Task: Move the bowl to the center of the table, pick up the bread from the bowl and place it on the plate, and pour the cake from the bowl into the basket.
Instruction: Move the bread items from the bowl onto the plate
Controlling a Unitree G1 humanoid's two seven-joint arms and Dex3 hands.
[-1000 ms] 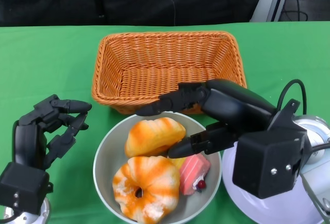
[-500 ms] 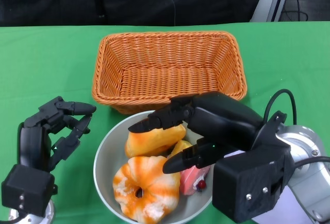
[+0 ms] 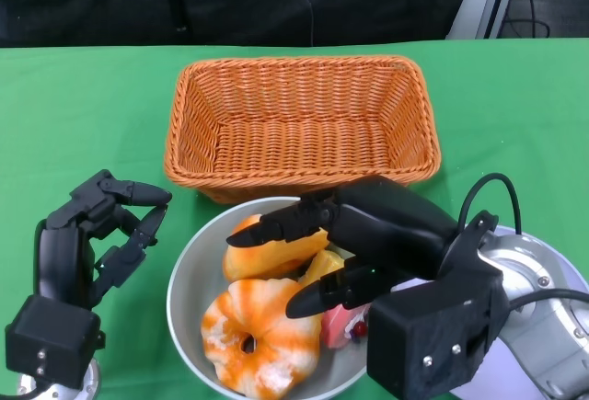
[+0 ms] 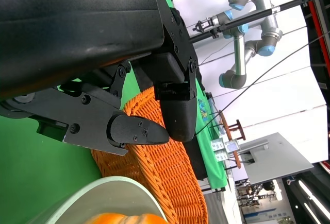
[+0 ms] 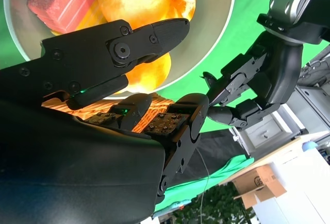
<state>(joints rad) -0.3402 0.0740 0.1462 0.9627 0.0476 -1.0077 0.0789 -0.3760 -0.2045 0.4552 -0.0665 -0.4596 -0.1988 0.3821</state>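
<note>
The right hand (image 3: 317, 257) is positioned over the bowl (image 3: 184, 285), fingers (image 3: 276, 227) spread apart above and thumb below, with nothing gripped. Between and just under them lies the oval bread (image 3: 267, 251); its far end is covered by the fingers, and whether it is touched cannot be told. Its long axis is laid across the bowl, from the left hand's side toward the right hand's side. Beneath the thumb, the pink cake (image 3: 339, 322) is largely hidden by the hand. Nearer the robot, one ring-shaped bread (image 3: 258, 336) is seen flat in the bowl. Two breads, one cake and one yellow piece are counted. The plate (image 3: 515, 377) is mostly covered by the right forearm. Beyond the fingertips stands one wicker basket (image 3: 299, 124). The left hand (image 3: 97, 230) is held beside the bowl, well apart from the right hand, fingers nearly closed and gripping nothing.
</note>
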